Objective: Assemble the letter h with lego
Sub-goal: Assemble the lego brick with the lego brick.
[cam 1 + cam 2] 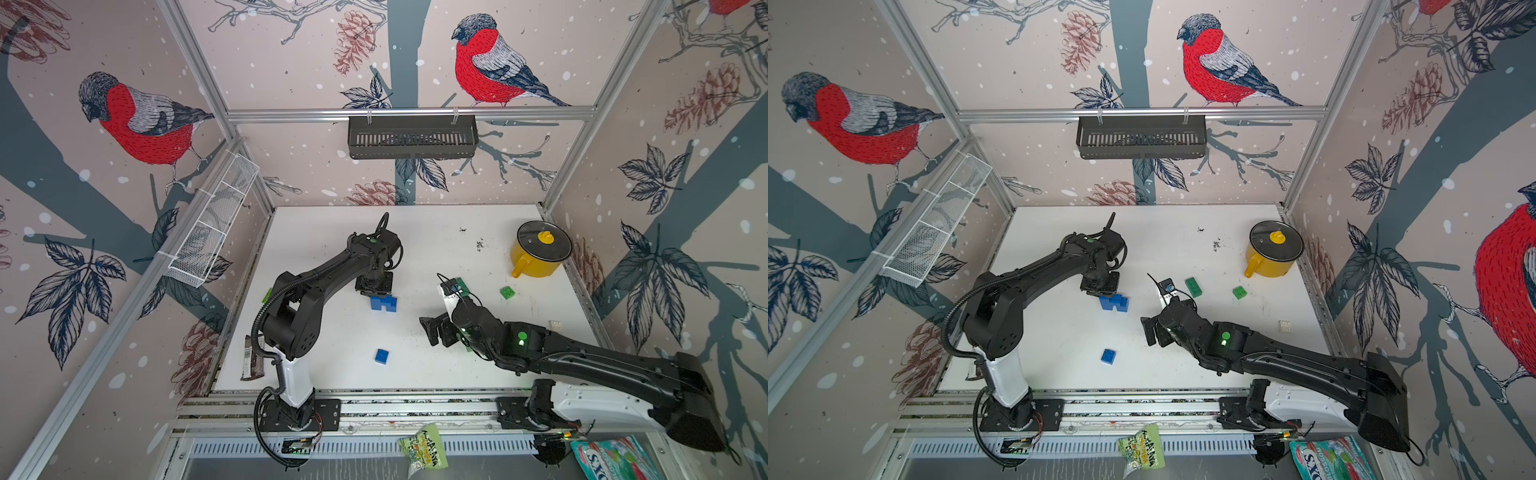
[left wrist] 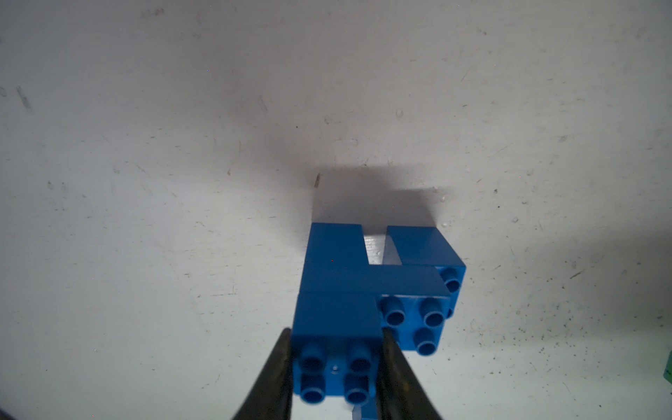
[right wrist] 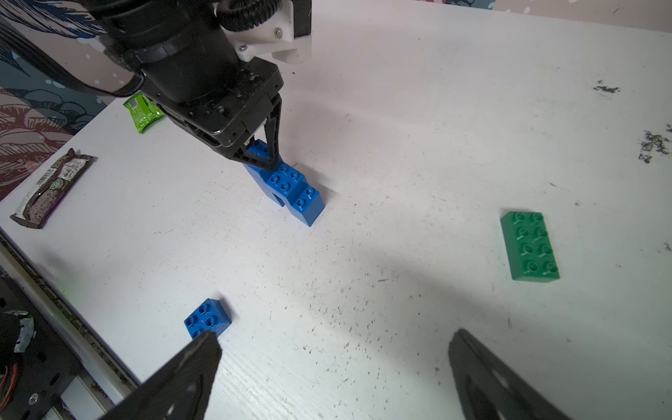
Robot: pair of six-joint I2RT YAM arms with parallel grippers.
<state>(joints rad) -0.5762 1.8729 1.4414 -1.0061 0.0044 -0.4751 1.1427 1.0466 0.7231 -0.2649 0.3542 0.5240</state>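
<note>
A blue lego assembly (image 1: 383, 302) (image 1: 1114, 302) (image 3: 291, 189) stands mid-table: two square legs, an oblong across them, and a square brick on one end. My left gripper (image 2: 336, 363) (image 1: 374, 291) is shut on that top square brick (image 2: 334, 320). My right gripper (image 3: 332, 340) (image 1: 432, 330) hangs open above bare table, holding nothing. A loose blue square brick (image 1: 381, 356) (image 3: 208, 319) lies by its finger. A green oblong brick (image 1: 1193, 286) (image 3: 530, 246), a green square brick (image 1: 507, 292) and a white brick (image 1: 555, 325) lie to the right.
A yellow lidded pot (image 1: 540, 249) stands at the back right. A brown snack wrapper (image 1: 253, 357) (image 3: 51, 189) and a green packet (image 3: 142, 111) lie near the left edge. Two packets (image 1: 424, 453) (image 1: 611, 459) sit on the front ledge. A black basket (image 1: 411, 137) hangs on the back wall.
</note>
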